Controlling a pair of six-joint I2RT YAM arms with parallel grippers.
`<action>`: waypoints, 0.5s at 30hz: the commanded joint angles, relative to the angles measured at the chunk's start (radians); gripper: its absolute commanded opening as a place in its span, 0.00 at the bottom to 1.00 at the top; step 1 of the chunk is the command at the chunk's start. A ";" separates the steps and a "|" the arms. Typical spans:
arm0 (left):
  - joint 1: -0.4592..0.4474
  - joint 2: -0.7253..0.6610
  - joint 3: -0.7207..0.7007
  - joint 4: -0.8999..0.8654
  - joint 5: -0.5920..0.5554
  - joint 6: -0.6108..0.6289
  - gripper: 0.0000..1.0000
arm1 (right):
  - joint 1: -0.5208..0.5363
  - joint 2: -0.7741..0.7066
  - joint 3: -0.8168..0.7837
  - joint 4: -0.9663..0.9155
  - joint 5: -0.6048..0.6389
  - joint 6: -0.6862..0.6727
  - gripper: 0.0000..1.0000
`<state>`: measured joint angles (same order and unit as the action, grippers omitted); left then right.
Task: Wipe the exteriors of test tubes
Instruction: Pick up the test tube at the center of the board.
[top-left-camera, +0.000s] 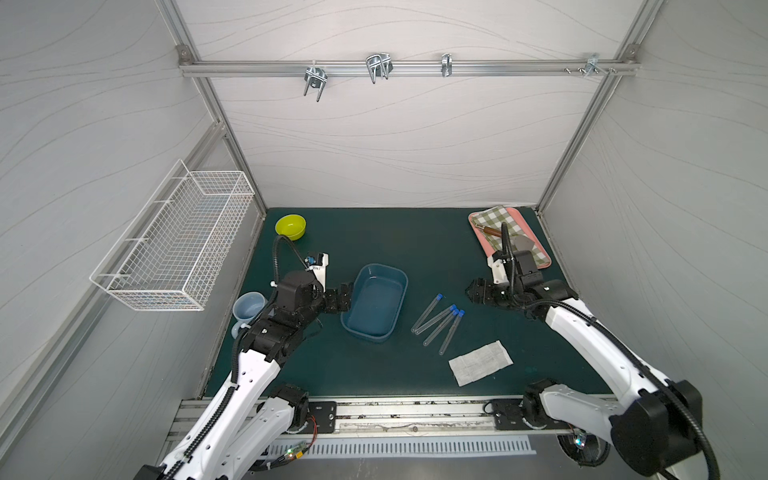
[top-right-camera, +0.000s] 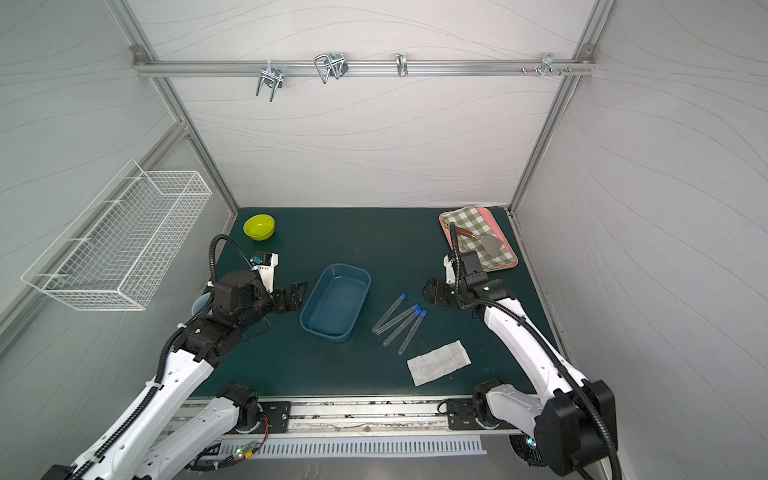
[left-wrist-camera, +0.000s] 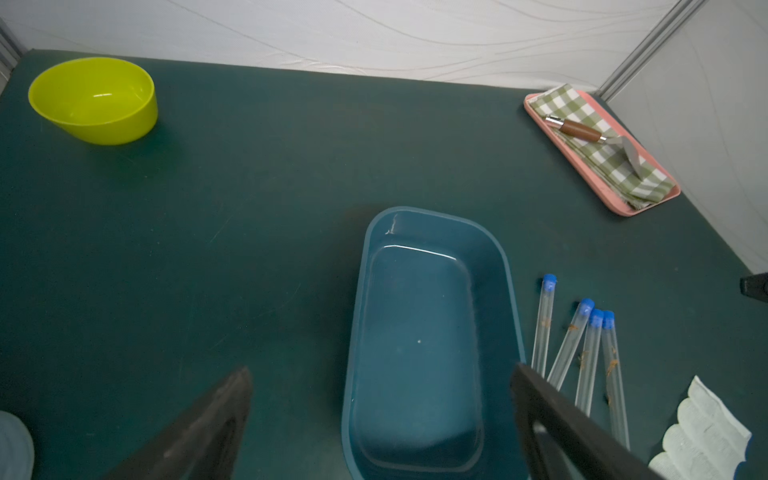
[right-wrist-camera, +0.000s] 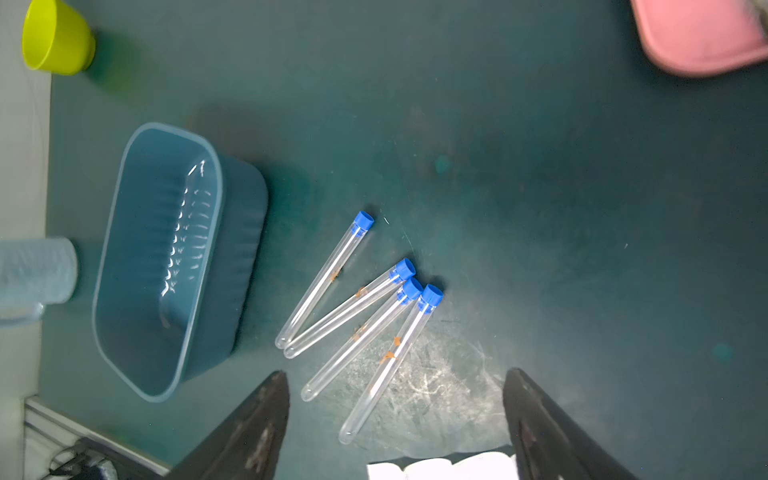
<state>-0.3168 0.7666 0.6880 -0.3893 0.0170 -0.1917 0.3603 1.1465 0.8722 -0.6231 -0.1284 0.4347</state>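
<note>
top views show a white wire basket (top-left-camera: 174, 237) on the left wall. below it, on the dark green mat (top-left-camera: 415, 249), a pale blue mug (top-left-camera: 248, 309) stands partly hidden by the left arm, and a yellow-green bowl (top-left-camera: 291, 226) sits near the back left corner.

next comes the left gripper (top-left-camera: 346, 296), at the left rim of the blue tray (top-left-camera: 400, 316). its fingers (left-wrist-camera: 216, 419) are spread wide and grasp nothing. whether they touch the rim i cannot tell.

just right of the tray lie the test tubes (top-left-camera: 440, 328), four of them flat on the mat, between the tray and the right gripper and touched by neither arm. their blue caps point toward the back right. three caps bunch close together and the fourth, nearest the tray, sits apart. the rounded ends fan out toward the front. in the right wrist view the tubes (right-wrist-camera: 361, 336) carry small orange-brown smears.

a folded white wipe (top-left-camera: 480, 362) lies on the mat just beside the front ends of the tubes.

the right gripper (top-left-camera: 473, 293) hovers right of the caps, fingers (right-wrist-camera: 262, 419) parted and released, nothing between them.

at the back right, a pink tray (left-wrist-camera: 587, 166) holds a green checked cloth (left-wrist-camera: 559, 99) with a brown-handled metal tool (left-wrist-camera: 579, 129) lying on it.
</note>
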 joint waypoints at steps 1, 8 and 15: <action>-0.004 0.006 0.004 0.090 0.026 0.021 0.98 | 0.010 0.053 -0.016 0.001 -0.010 0.095 0.69; -0.005 0.065 0.019 0.082 0.098 0.045 0.97 | 0.165 0.145 -0.034 -0.004 0.150 0.238 0.57; -0.005 0.014 -0.050 0.142 0.133 0.047 0.97 | 0.211 0.206 -0.054 0.011 0.235 0.324 0.44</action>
<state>-0.3180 0.7986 0.6571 -0.3119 0.1200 -0.1535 0.5625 1.3243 0.8326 -0.6106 0.0395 0.6888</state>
